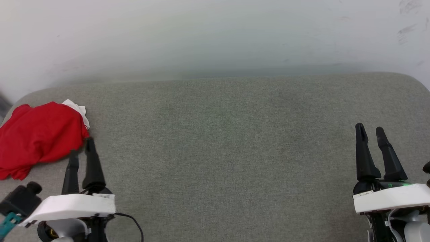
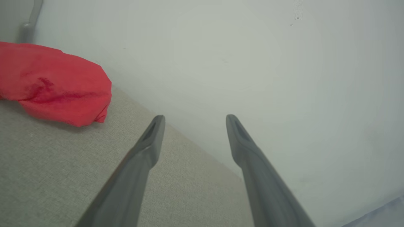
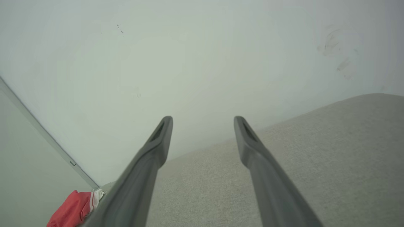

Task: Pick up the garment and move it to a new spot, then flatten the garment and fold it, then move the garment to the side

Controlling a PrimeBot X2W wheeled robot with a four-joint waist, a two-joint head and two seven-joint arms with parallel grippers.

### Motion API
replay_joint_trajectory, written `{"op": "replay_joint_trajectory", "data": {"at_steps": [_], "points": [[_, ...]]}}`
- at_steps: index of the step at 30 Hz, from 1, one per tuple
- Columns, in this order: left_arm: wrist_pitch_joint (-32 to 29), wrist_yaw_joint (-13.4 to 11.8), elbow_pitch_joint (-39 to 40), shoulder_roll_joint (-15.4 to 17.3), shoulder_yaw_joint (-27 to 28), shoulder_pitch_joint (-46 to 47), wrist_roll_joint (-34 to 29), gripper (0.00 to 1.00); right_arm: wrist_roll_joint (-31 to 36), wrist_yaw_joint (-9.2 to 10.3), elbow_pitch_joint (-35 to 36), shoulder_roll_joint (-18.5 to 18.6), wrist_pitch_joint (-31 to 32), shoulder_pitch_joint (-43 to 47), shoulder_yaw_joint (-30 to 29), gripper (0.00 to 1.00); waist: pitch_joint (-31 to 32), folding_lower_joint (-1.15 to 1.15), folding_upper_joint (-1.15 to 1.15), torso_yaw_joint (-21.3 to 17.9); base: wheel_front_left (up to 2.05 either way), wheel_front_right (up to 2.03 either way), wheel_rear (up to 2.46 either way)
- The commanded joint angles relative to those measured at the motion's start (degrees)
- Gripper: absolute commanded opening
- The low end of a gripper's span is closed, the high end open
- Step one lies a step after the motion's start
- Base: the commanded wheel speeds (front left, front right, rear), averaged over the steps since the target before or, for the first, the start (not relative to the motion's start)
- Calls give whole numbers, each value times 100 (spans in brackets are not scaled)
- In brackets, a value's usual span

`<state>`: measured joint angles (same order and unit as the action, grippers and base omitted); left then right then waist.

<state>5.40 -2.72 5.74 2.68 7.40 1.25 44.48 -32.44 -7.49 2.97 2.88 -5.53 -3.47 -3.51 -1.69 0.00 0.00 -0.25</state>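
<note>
Garment lies crumpled at the frame's left edge on the grey table, just beside my left jaws, which stand apart and empty, like my right jaws at lower right.

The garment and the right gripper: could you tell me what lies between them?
In the head view, bare grey upholstery runs from the right gripper to the left gripper, which stands beside the garment.
</note>
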Motion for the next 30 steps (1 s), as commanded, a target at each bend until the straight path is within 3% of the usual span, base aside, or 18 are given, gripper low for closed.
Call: {"op": "replay_joint_trajectory", "data": {"at_steps": [1, 6, 13, 25, 30], "points": [[79, -140, 209, 19, -178, -25, -411, 100, 292, 0, 160, 2, -69, -113, 10, 100, -8, 0, 0, -1, 0, 0, 0], [150, -274, 343, 39, -514, -53, -1039, 100, 647, -1, 243, 2, -132, -111, 15, 100, -24, 0, 0, -8, 0, 0, 0], [261, -647, 424, 349, -1183, -101, -1687, 100, 1265, -1, 327, 2, -247, -82, 63, 100, -54, 0, 0, -28, 0, 0, 0], [441, -1750, 358, 1089, -2312, -32, -2547, 100, 2266, 0, 261, 1, -426, 11, 116, 100, -59, 0, 0, -48, 0, 0, 0], [509, -2094, 240, 1281, -2705, 19, -2664, 100, 2618, 0, 254, 0, -493, 45, 116, 100, -58, 0, 0, -54, 0, 0, 0]]}}
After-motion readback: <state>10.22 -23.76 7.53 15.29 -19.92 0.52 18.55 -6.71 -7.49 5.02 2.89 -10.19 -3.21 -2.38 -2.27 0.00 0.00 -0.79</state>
